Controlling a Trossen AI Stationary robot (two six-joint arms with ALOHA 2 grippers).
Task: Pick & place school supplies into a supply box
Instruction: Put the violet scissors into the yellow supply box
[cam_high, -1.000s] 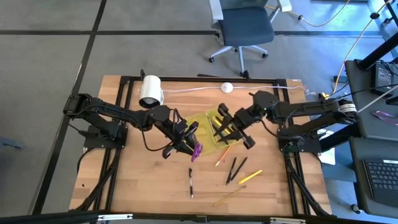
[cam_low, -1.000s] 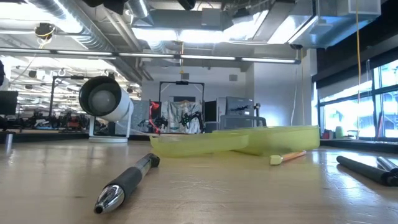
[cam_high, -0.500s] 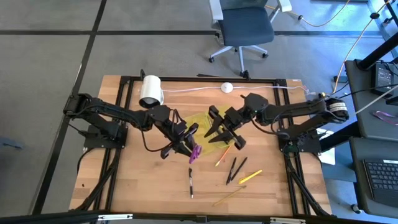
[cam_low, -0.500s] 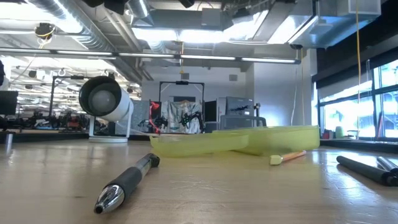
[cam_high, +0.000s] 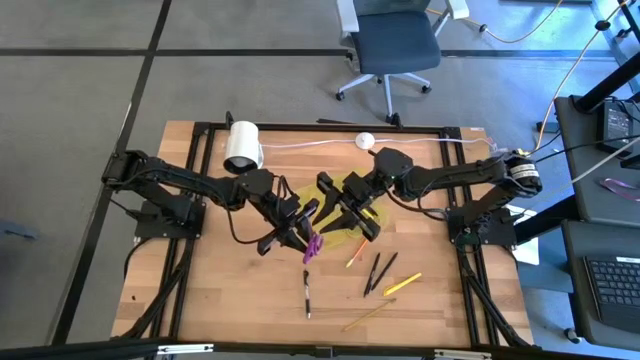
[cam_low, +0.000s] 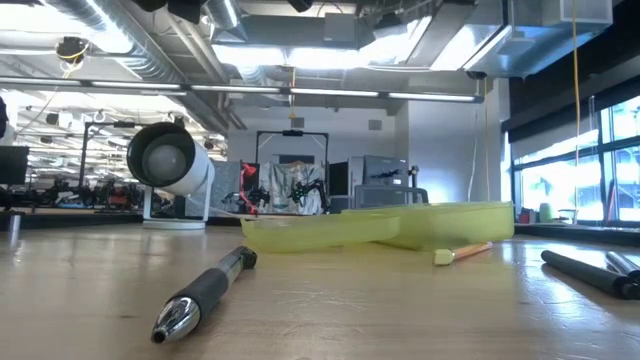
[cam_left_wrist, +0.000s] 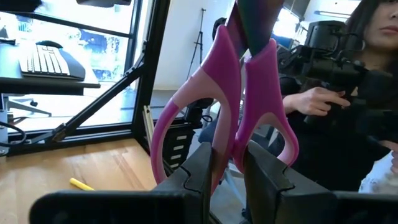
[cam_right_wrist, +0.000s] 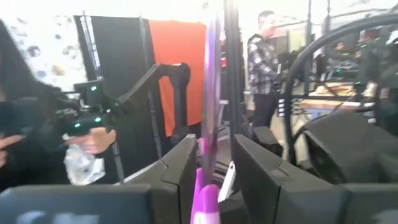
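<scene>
Scissors (cam_left_wrist: 231, 106) hang pinched in the left claw (cam_high: 303, 232); the right claw (cam_high: 340, 208) is open around their blade. Pulling both ways could drop them beside the supply box (cam_high: 357, 190).

A: Even, bright light falls on the table (cam_high: 250, 300) from overhead; shadows under the arms are soft and short.

B: At table height, ceiling strip lights (cam_low: 300, 55) glare white, and the nearest pen (cam_low: 205, 292) is soft.

A: The right wrist view is blurred throughout, its top blown out.

B: The left wrist's window (cam_left_wrist: 81, 37) is overexposed; the scissors (cam_left_wrist: 227, 112) look sharp.
</scene>
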